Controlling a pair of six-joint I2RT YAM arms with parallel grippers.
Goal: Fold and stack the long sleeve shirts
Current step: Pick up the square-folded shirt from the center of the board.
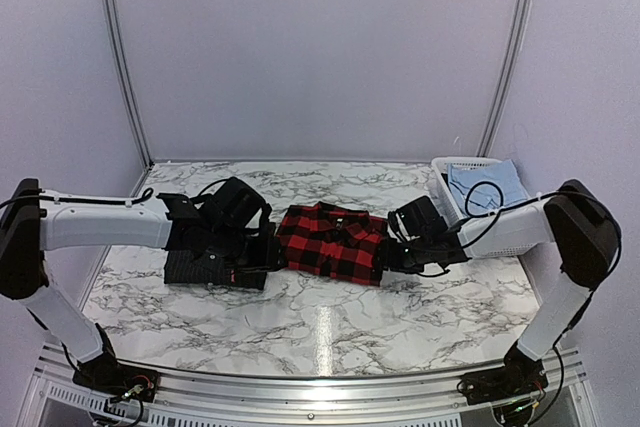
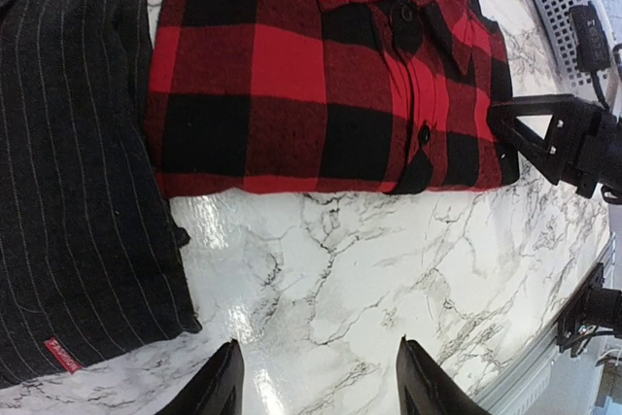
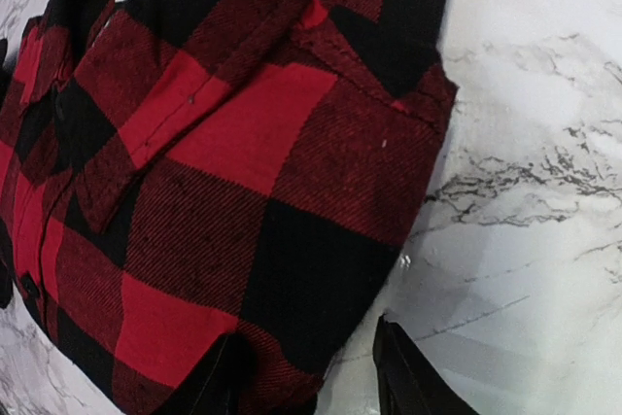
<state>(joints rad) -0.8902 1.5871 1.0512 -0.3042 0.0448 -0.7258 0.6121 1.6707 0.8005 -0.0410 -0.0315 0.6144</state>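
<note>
Folding stage: we judge both long sleeve shirts folded, with stacking yet to be done.
Plaid shirt (image 1: 330, 242): our landmark, a buttoned, collar-up rectangle lying flat on the marble table (image 1: 320, 332).
Charcoal shirt (image 2: 78, 191): just left of the plaid shirt and not on it, so one must be lifted onto the other.
Left gripper (image 2: 319, 368): over bare marble by the plaid shirt's front left corner, fingers apart and empty.
Right gripper (image 3: 311, 371): at the plaid shirt's right edge, fingers partly apart astride the hem and not clamped; we think it is placed to take that edge.
Basket (image 1: 470, 164): behind and right of the plaid shirt, clear of the work.
</note>
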